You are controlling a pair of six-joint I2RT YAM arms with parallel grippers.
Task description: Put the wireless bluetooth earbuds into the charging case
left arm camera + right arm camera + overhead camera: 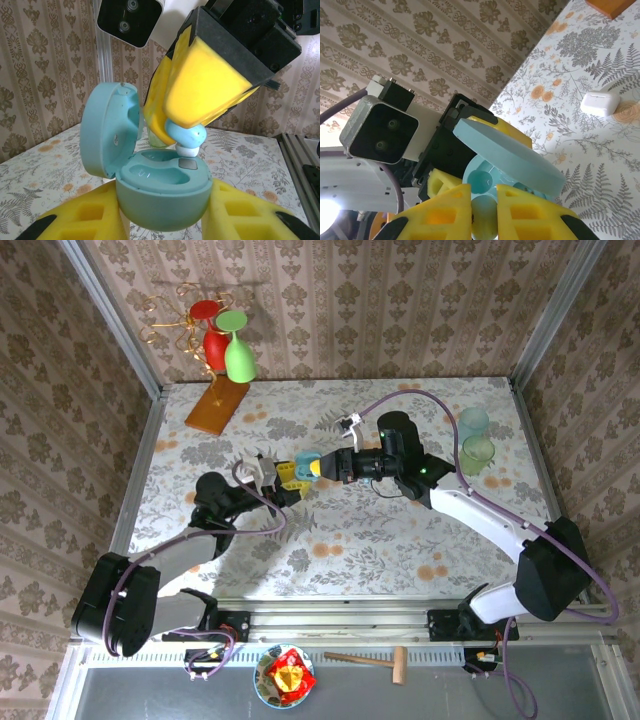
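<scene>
My left gripper (165, 222) clamps the open charging case (165, 192), lid (107, 130) raised at left. My right gripper (172, 125) pinches an earbud (186, 139) just above it. A white case (600, 104) lies at right-centre.

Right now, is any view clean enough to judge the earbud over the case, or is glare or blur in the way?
Left wrist view: sharp, evenly lit on the earbud and open charging case, no glare. Right wrist view: blown-out glare at bottom left, frame tilted. Top external view: even light, both too small for detail.
</scene>
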